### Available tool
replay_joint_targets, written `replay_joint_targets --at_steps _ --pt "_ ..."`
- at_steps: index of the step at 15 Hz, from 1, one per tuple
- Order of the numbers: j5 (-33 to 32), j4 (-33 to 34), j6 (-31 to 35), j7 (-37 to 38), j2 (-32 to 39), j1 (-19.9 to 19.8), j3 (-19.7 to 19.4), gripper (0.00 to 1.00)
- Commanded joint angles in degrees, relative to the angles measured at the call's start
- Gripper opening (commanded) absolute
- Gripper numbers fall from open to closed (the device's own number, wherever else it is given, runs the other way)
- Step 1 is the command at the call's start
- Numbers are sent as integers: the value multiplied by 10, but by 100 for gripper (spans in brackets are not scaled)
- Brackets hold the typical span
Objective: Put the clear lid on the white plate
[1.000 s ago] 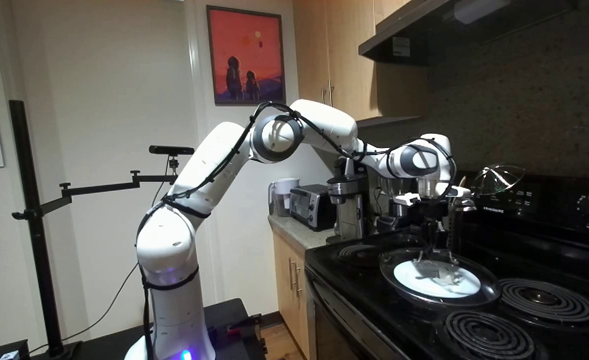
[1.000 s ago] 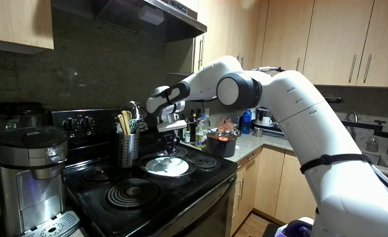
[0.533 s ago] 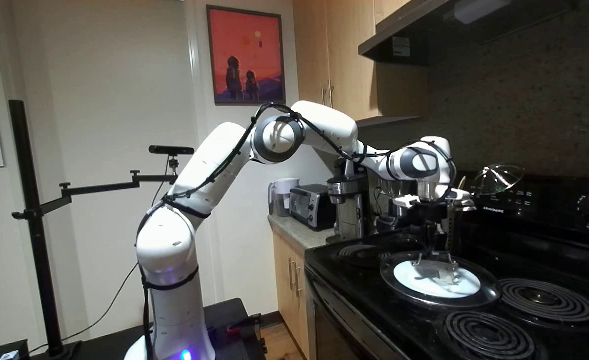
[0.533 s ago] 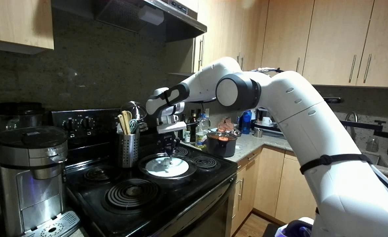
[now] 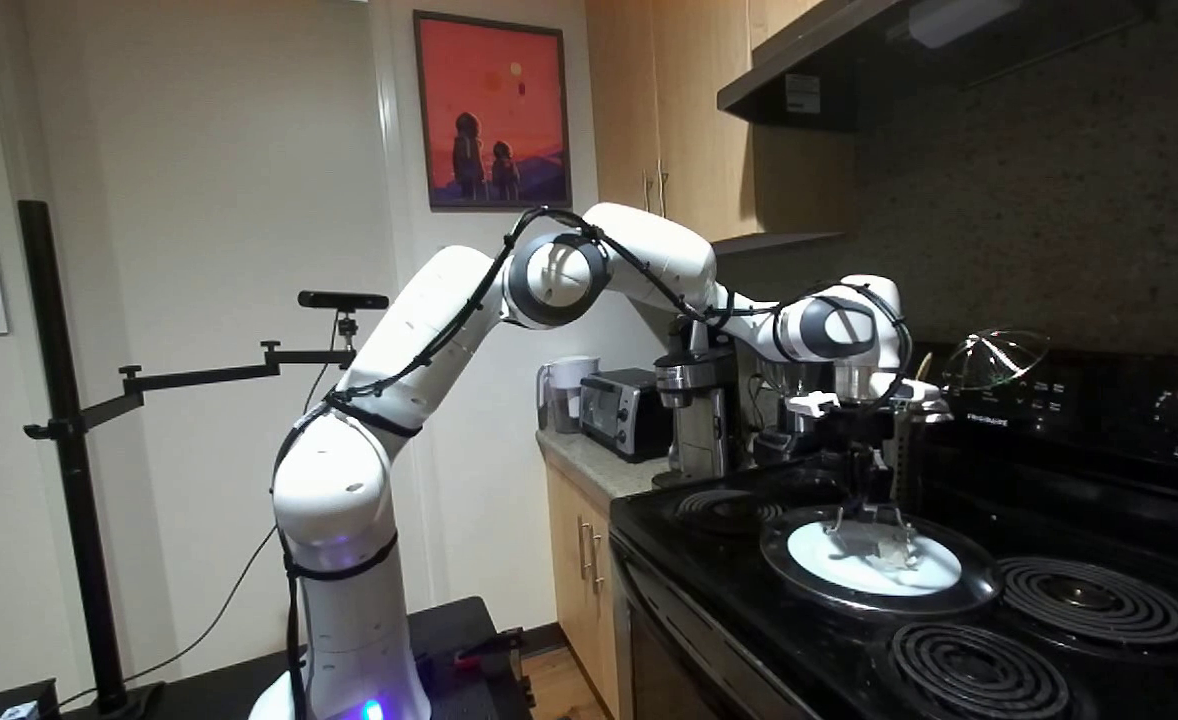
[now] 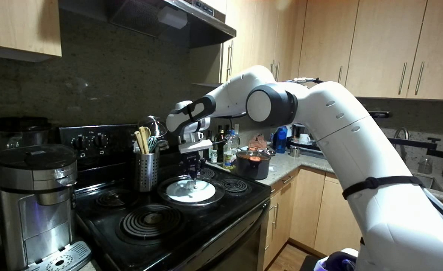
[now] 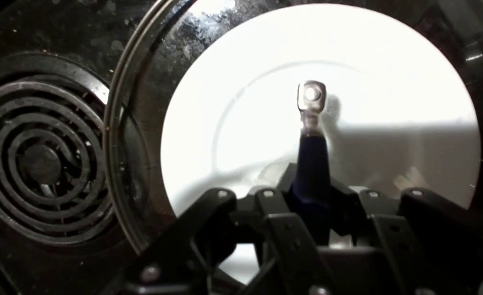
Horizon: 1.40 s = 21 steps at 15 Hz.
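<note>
The clear lid (image 5: 981, 580) lies nearly level over the white plate (image 5: 844, 566) on the stove. In both exterior views its thin rim surrounds the plate (image 6: 191, 192), and the plate shows through the glass. In the wrist view the lid's rim (image 7: 113, 106) extends beyond the plate (image 7: 258, 102) at left; its right part is cut off. My gripper (image 7: 313, 186) points down and is shut on the lid's dark handle (image 7: 313, 159), a finger on each side. The gripper is over the plate in both exterior views (image 5: 867, 500). I cannot tell whether the rim touches the stove.
Coil burners (image 5: 1094, 600) lie beside the lid, one also in the wrist view (image 7: 42, 164). A metal utensil holder (image 6: 146, 173) stands behind it at the stove's back. A dark pot (image 6: 252, 167) and bottles (image 6: 229, 152) stand on the counter. A range hood (image 5: 849, 70) hangs above.
My gripper and the lid have moved down slightly since one second ago, mostly in the first half second. The grip on the handle looks the same. The plate has not moved.
</note>
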Motion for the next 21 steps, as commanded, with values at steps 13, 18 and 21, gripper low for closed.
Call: replay_joint_targets --at_steps 13,18,21 --pt "-10 -1 1 11 -7 3 -8 3" --pt "-12 -3 4 13 -6 4 -9 3" --pt "-12 -3 4 12 -6 3 -9 3"
